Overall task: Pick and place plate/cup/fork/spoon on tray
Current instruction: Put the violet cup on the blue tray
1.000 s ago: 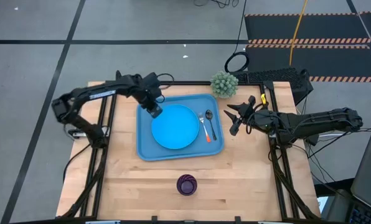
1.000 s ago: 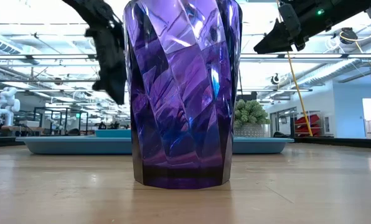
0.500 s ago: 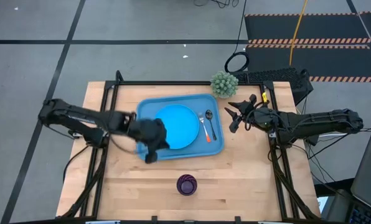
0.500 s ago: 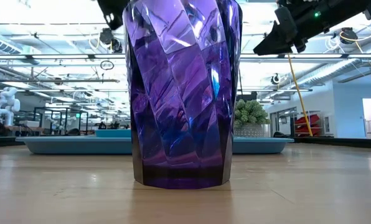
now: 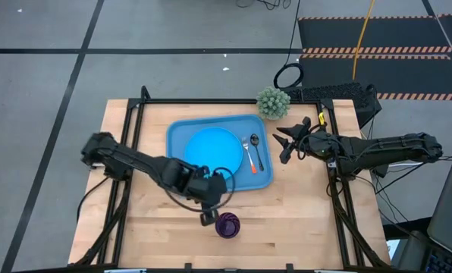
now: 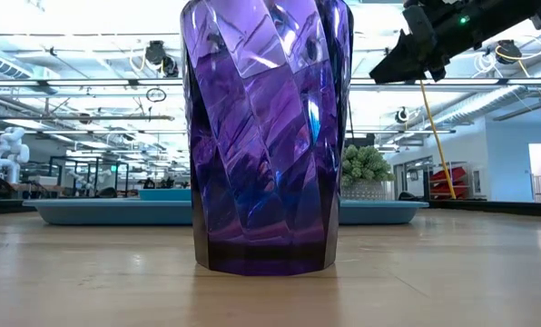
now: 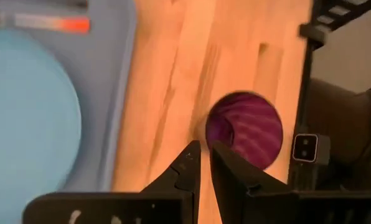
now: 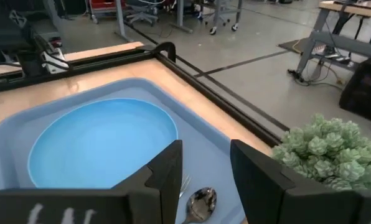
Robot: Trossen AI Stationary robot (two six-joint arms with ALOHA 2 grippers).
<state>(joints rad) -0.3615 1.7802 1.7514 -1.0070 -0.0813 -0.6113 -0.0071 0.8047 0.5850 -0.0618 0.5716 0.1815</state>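
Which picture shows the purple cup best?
The low view: the cup fills the middle, standing upright on the table. The high view shows it small from above; the left wrist view shows its blurry mouth; the right wrist view misses it.

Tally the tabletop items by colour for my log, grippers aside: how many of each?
Blue: 2, the tray and the plate
Purple: 1, the cup
Dark metal: 1, the spoon
Silver with orange handle: 1, the fork
Green: 1, the small plant
Total: 6
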